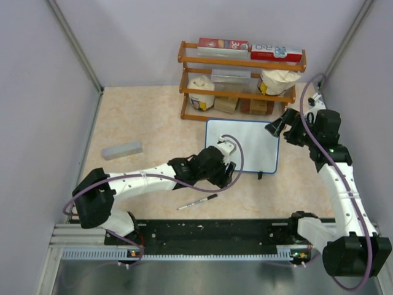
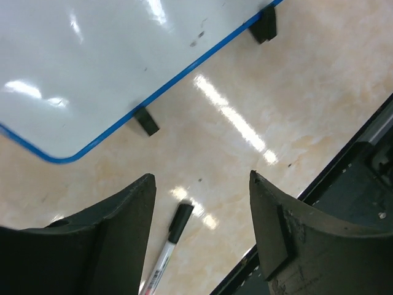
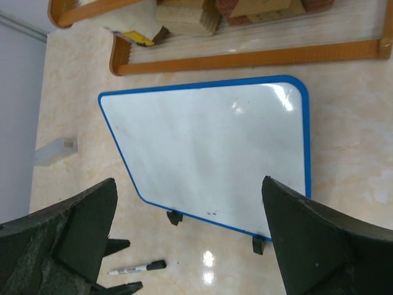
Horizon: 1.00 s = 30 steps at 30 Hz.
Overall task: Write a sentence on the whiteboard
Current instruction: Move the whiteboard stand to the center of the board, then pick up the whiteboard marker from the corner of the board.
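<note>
The whiteboard (image 1: 249,144) lies flat on the table, white with a blue rim and black feet. It also shows in the left wrist view (image 2: 92,67) and the right wrist view (image 3: 209,141). No sentence shows on it, only a few tiny dark specks near its near edge. A black-capped marker (image 1: 198,202) lies loose on the table in front of the board. My left gripper (image 1: 226,175) is open and empty by the board's near left corner, with the marker (image 2: 166,255) below its jaws. My right gripper (image 1: 279,126) is open and empty above the board's far right corner.
A wooden shelf (image 1: 241,63) with boxes and bags stands behind the board. A grey block (image 1: 121,150) lies at the left. A black rail (image 1: 215,230) runs along the near edge. Walls close in left and right.
</note>
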Available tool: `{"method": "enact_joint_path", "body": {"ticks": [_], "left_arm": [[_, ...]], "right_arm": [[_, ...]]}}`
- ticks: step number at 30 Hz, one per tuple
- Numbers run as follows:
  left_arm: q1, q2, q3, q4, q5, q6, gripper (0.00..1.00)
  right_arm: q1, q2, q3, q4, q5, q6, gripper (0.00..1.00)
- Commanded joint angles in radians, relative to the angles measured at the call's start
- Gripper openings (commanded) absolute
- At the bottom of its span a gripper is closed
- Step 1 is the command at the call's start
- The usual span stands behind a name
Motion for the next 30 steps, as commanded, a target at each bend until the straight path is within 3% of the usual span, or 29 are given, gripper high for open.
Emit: {"method": "enact_joint_path", "body": {"ticks": [1,8,17,21,24,27,28,30], "left_arm": [[0.0,-0.052,-0.008,-0.321,-0.105,0.084,0.67],[0.0,-0.046,-0.009,-0.533,-0.099,0.088,0.71],[0.0,-0.002,-0.106,-0.471,0.095,0.096,0.72],[0.0,0.03,-0.147,-0.435,0.109,0.088,0.69],[0.001,0.058,-0.167,-0.417,0.099,0.079,0.64],[0.001,0.095,-0.164,-0.412,0.092,0.064,0.51],[0.001,0.104,-0.163,-0.414,0.082,0.056,0.42],[0.001,0.127,-0.161,-0.415,0.066,0.053,0.37]], "right_arm": [[0.077,0.046,0.06,-0.009,-0.012,-0.028,0.99],[0.151,0.11,0.067,-0.009,-0.006,-0.028,0.99],[0.152,0.117,0.07,-0.009,-0.01,-0.039,0.99],[0.152,0.12,0.069,-0.009,-0.009,-0.039,0.99],[0.152,0.121,0.067,-0.011,-0.009,-0.039,0.99],[0.152,0.118,0.075,-0.018,-0.012,-0.047,0.99],[0.151,0.115,0.08,-0.02,-0.015,-0.051,0.99],[0.154,0.109,0.084,-0.021,-0.016,-0.064,0.99]]}}
